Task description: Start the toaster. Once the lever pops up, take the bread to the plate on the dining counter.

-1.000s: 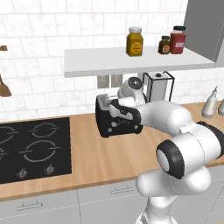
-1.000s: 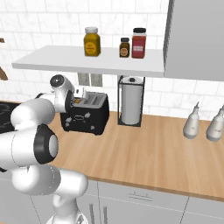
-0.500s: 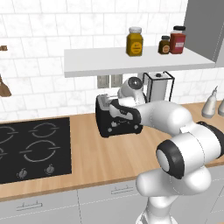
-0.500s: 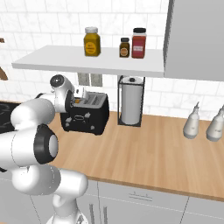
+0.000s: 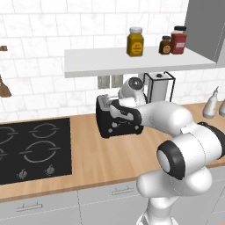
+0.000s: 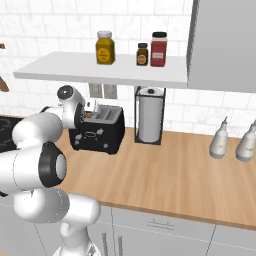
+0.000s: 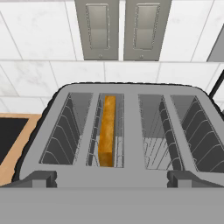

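Observation:
The black four-slot toaster (image 5: 119,124) (image 6: 98,130) stands on the wooden wall counter below a shelf. From above, the toaster (image 7: 131,131) has the golden-brown bread (image 7: 107,131) standing on edge in its second slot from the left. My gripper (image 7: 112,180) hovers just over the toaster's front edge, open, with its fingertips (image 7: 43,178) far apart. The hand (image 5: 125,113) (image 6: 80,117) covers only part of the toaster's top. The light lever (image 6: 89,134) sits on the black front. The plate and the dining counter are out of view.
A paper towel stand (image 6: 150,121) is right of the toaster, and two pale bottles (image 6: 220,142) stand farther right. A black hob (image 5: 30,147) lies to the left. Jars (image 5: 135,41) sit on the shelf close overhead. Wall sockets (image 7: 118,28) are behind the toaster.

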